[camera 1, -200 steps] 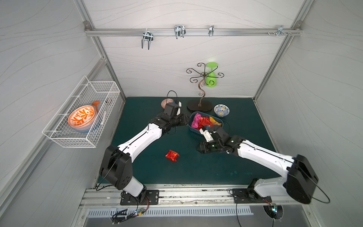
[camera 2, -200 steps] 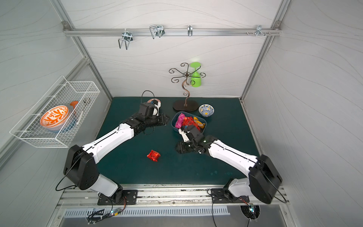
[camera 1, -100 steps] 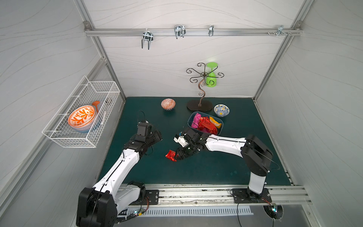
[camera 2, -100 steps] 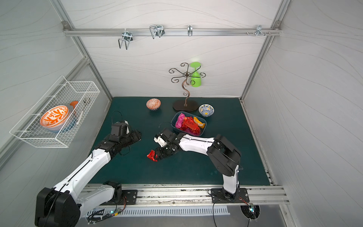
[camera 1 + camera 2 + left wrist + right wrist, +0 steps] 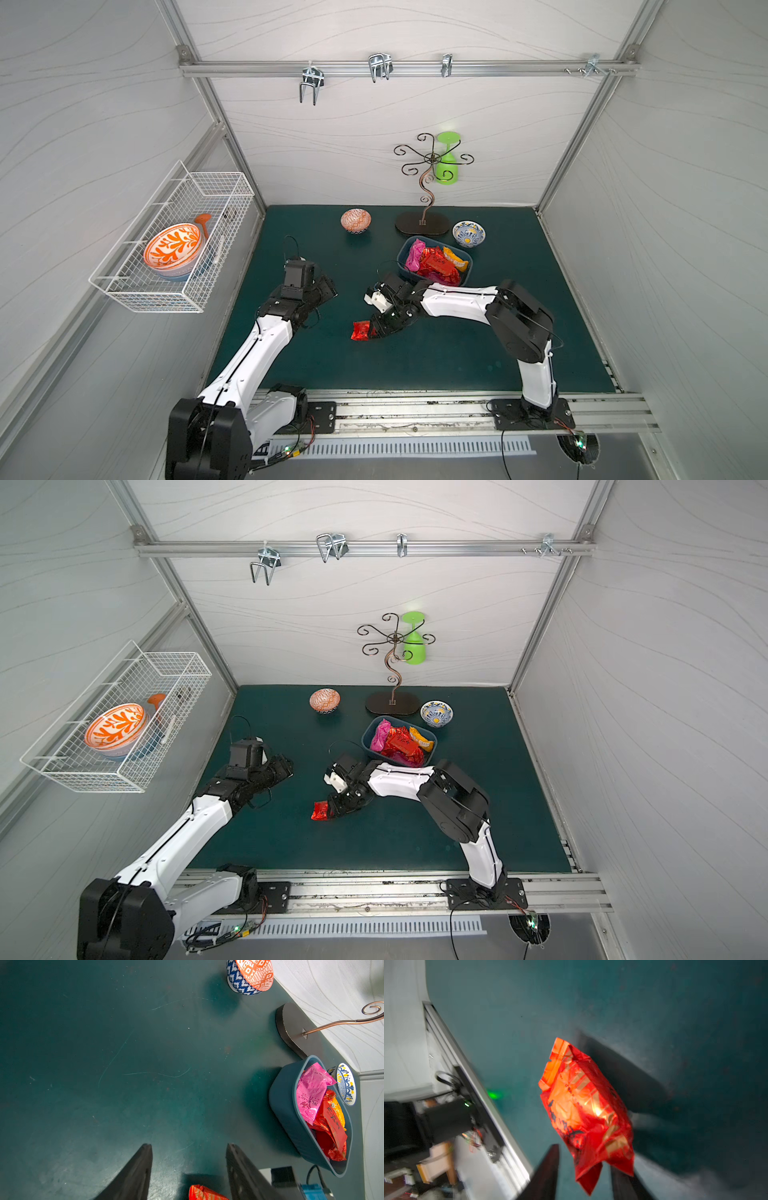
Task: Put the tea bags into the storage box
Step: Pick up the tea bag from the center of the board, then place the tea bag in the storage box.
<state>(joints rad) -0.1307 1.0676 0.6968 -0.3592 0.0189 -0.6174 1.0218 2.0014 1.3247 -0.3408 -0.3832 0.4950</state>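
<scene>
Lone red tea bag (image 5: 360, 331): on the green mat (image 5: 457, 357) near its middle, well apart from the storage box (image 5: 401, 266), roughly 7 o'clock from it in both top views. Crinkled foil, puffed, by the look very light. Soft and slick; will buckle, not break. Best hold is across a flat sealed end, not the pillowy middle.

At its 3 o'clock edge: right gripper (image 5: 372, 332). Wrist view blurred. One end of the packet sits between the fingers (image 5: 548, 1172), with a sliver of mat showing beside one. Pinched or only straddled, cannot tell.

Box: heaped with pink, red and orange-yellow packets (image 5: 434, 264), pile about rim height. A bag dropped on top may slide off.

About 10 o'clock from the lone bag: left gripper (image 5: 188, 1144), jaws wide, nothing between them, over bare mat
</scene>
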